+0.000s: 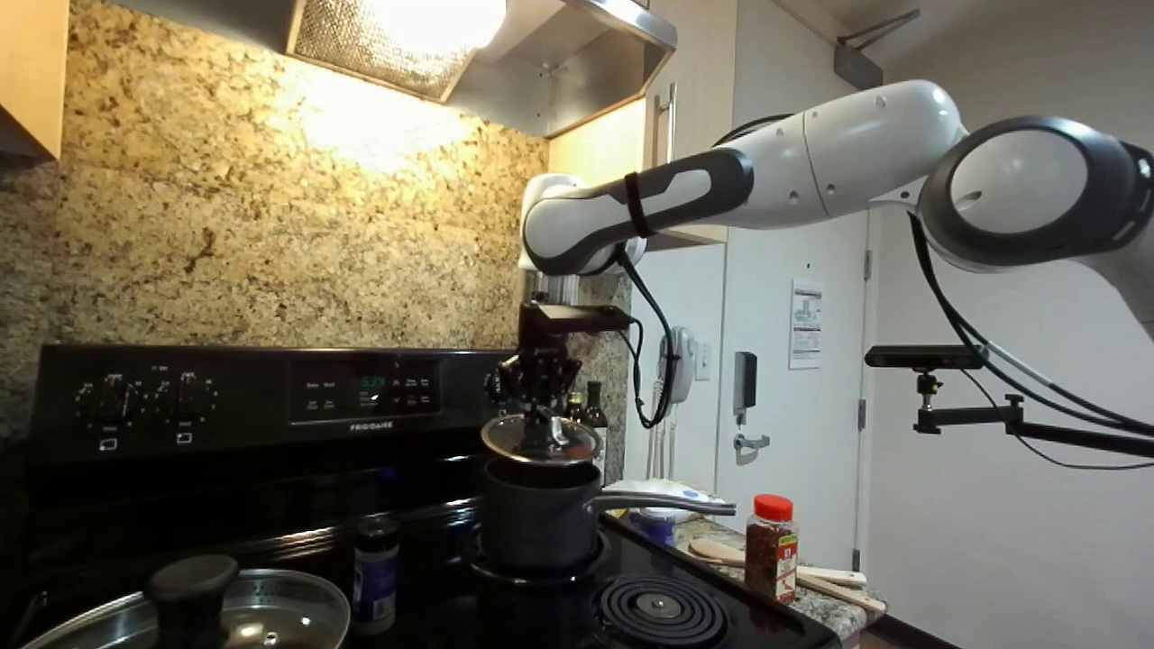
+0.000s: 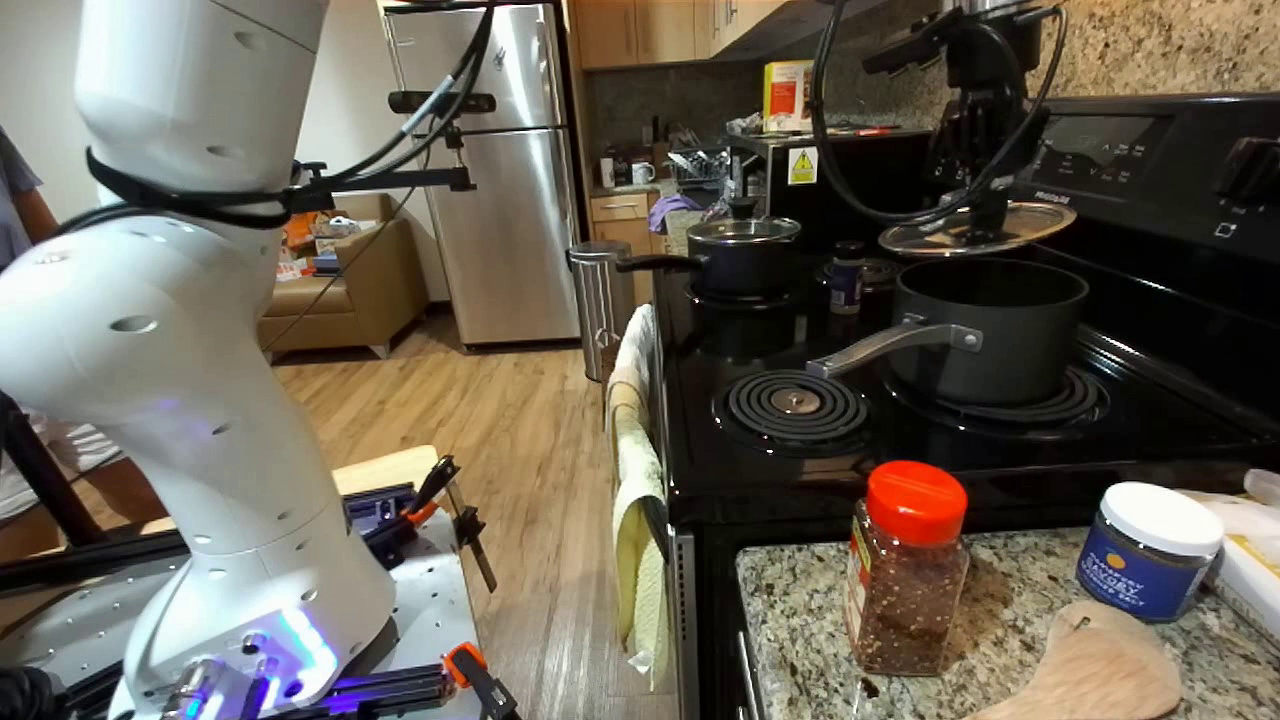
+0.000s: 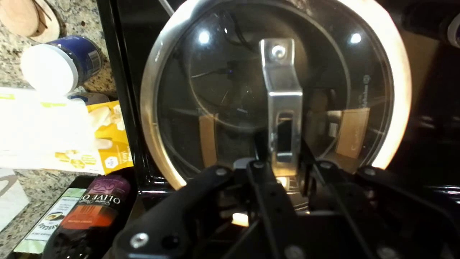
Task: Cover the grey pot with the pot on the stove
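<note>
The grey pot (image 1: 538, 523) stands upright on a back burner, its handle pointing outward; it also shows in an exterior view (image 2: 990, 345) with its top uncovered. A round glass lid with a metal rim (image 1: 505, 439) hangs just above the pot, slightly tilted, with a gap between them; it shows too in an exterior view (image 2: 915, 240). My gripper (image 1: 539, 425), also in an exterior view (image 2: 990, 205), points down over the lid. In the wrist view my gripper (image 3: 284, 154) is shut on the metal strap handle of the lid (image 3: 230, 93). There the lid hides most of the pot.
A second, lidded pot (image 2: 745, 262) stands on another burner. A small spice bottle (image 1: 375, 577) stands between the pots. A red-capped jar (image 2: 908, 570), a blue jar (image 2: 1150, 550) and oil bottles (image 3: 95, 208) stand beside the stove. The range hood (image 1: 595, 63) is overhead.
</note>
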### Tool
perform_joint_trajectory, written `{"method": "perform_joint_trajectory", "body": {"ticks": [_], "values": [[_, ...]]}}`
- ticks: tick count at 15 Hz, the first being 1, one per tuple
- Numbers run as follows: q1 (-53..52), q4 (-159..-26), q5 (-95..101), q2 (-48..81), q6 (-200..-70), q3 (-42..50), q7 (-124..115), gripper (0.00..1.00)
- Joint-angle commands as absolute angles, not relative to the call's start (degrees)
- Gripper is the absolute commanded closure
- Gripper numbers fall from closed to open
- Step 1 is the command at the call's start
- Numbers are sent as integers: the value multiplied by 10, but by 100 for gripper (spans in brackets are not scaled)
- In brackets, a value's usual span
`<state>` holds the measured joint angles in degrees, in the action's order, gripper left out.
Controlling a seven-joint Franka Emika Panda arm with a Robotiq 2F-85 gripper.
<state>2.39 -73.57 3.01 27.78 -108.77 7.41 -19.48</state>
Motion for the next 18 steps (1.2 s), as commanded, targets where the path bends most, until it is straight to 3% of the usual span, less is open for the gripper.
{"method": "perform_joint_trajectory", "body": {"ticks": [1,12,13,15,16,18], "values": [[27,-691,19,293,-1040,73,-217,95],[24,-688,22,301,-1042,74,-220,95],[24,-688,22,302,-1042,74,-220,78],[23,-689,23,304,-1042,74,-220,78],[23,-689,23,305,-1042,74,-220,95],[26,-685,20,308,-1037,71,-219,95]]}}
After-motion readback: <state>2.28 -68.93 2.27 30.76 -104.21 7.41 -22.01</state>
